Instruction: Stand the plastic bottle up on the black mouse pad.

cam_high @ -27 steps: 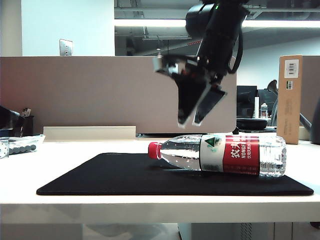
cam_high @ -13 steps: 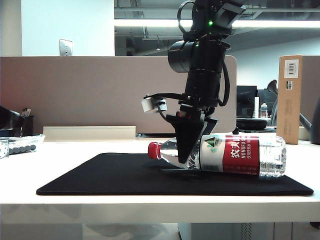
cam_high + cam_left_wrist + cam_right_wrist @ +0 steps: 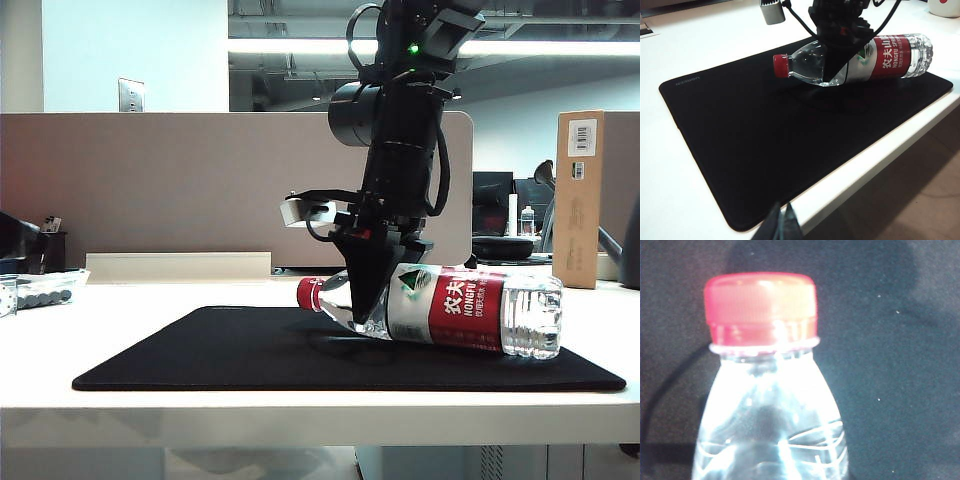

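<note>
- the bottle [image 3: 440, 306] lies on its side on the right part of the pad [image 3: 250, 350], its cap [image 3: 309, 294] pointing toward the left of the exterior view.
- against half a second ago, the neck end now sits raised off the pad and the bottle slopes down toward its base, which rests on the pad; before, it lay level.
- the whole bottle has also shifted a little toward the left in the exterior view; its base stands farther from the pad's right edge than before.
- the right gripper [image 3: 368, 312] is down over the bottle's shoulder, just between the cap and the label, with its fingers closed in against the clear plastic on both sides; a second ago it hung above the bottle with fingers spread wide.
- the right arm has leaned slightly leftward since half a second ago.
- the right wrist view shows the cap [image 3: 761, 307] and neck close up over the pad [image 3: 900, 365], fingers out of frame.
- the left gripper [image 3: 781, 226] shows only as fingertips at the edge of the left wrist view, above the pad's near edge and well apart from the bottle [image 3: 855, 57]; the tips appear close together, but whether they are fully closed cannot be told.
- a cardboard box [image 3: 580, 195] stands at the back of the table at the right.
</note>
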You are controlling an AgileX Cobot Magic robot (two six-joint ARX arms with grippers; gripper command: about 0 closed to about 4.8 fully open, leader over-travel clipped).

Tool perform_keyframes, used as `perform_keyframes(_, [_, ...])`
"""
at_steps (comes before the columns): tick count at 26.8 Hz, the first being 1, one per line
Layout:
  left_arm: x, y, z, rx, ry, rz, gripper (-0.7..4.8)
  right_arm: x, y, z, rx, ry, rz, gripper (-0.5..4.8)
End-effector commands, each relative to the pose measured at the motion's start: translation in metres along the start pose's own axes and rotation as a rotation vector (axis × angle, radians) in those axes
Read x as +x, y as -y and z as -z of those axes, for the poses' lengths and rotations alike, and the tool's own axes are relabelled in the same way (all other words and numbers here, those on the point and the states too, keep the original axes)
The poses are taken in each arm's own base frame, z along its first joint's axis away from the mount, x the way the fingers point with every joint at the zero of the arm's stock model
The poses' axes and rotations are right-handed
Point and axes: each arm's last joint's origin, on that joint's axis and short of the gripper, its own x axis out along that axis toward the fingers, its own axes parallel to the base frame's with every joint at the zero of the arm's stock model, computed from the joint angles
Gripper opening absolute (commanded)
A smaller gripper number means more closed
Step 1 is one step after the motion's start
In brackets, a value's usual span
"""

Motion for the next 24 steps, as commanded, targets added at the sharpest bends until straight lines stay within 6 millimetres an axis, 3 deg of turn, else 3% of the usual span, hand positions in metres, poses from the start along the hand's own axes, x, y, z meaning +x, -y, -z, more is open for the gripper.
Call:
perform_keyframes(1, [0.000, 0.000, -0.002, -0.004, 0.011, 0.001, -0.04, -0.008, -0.003, -0.005, 0.040, 0.085, -0.083, -0.06])
perform_keyframes(5, [-0.004, 0.000, -0.006, -0.007, 0.061, -0.002, -0.04, -0.040, -0.008, -0.011, 0.077, 0.239, -0.148, -0.06])
perform_keyframes(9, [-0.004, -0.001, -0.006, -0.008, 0.066, -0.004, -0.04, -0.107, -0.006, -0.026, 0.149, 0.613, -0.097, -0.06])
perform_keyframes(12, [-0.005, -0.002, -0.007, -0.012, 0.079, -0.017, -0.04, -0.141, -0.007, -0.035, 0.228, 0.894, -0.082, -0.06])
perform_keyframes(15, [-0.005, -0.009, -0.006, -0.024, 0.075, -0.083, -0.04, -0.145, -0.007, -0.042, 0.210, 1.069, -0.071, -0.06])
perform_keyframes(18, [-0.006, -0.016, -0.006, -0.038, 0.076, -0.154, -0.04, -0.136, -0.006, -0.042, 0.231, 1.165, -0.080, -0.06])
perform_keyframes(24, [-0.012, -0.030, -0.009, -0.060, 0.127, -0.303, -0.04, -0.090, -0.006, -0.019, 0.381, 1.416, 0.058, -0.06])
